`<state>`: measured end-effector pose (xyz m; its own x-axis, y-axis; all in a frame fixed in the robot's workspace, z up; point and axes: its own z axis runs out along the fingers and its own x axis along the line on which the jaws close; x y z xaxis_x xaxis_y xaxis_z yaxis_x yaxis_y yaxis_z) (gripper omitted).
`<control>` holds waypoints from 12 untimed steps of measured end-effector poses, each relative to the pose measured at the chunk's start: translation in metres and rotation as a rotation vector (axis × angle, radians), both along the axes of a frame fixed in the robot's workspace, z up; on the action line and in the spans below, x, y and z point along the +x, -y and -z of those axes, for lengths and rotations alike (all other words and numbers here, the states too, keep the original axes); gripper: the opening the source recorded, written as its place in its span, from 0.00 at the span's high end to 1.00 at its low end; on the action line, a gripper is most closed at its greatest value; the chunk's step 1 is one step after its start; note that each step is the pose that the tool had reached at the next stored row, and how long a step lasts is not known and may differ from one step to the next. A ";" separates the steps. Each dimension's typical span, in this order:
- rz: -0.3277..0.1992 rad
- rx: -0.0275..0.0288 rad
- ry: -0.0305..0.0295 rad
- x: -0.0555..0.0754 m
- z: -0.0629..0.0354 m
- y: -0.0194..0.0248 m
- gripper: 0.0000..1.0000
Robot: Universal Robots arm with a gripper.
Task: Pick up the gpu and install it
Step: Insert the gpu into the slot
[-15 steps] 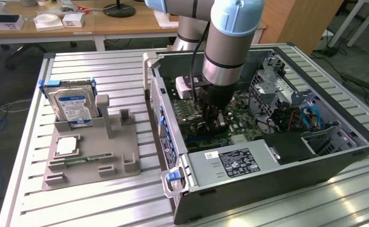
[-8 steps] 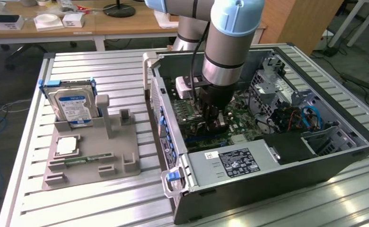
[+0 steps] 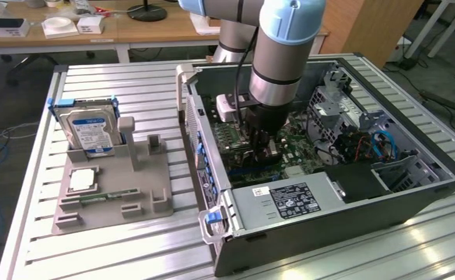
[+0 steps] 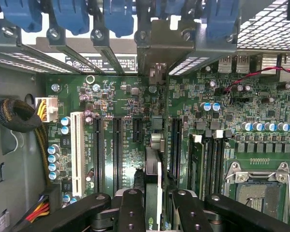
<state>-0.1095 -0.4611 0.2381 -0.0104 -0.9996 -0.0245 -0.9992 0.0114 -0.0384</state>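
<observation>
Gpu (image 4: 153, 183) edge-on between hand (image 4: 159, 212) fingers.

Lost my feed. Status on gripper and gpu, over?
Gripper shut on gpu, inside the open computer case. Card edge-on over the motherboard slots. Seating: cannot tell. Nothing blocking seen.

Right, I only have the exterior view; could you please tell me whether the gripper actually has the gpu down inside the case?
Observer: Yes, the gpu stands on edge between the fingers of the gripper, clamped from both sides.
Operator: Thanks, where is it over the motherboard?
Observer: In line with a black slot, between the white slot and the memory slots.
Operator: And its bracket?
Observer: The metal bracket sits against the rear slot openings, beneath the blue clips.
</observation>
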 end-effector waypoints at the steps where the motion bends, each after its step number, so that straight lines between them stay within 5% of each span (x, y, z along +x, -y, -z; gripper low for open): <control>1: 0.000 -0.0001 0.0001 0.000 -0.0001 0.0000 0.73; 12: 0.000 -0.0002 -0.0002 -0.002 0.0040 0.0001 0.73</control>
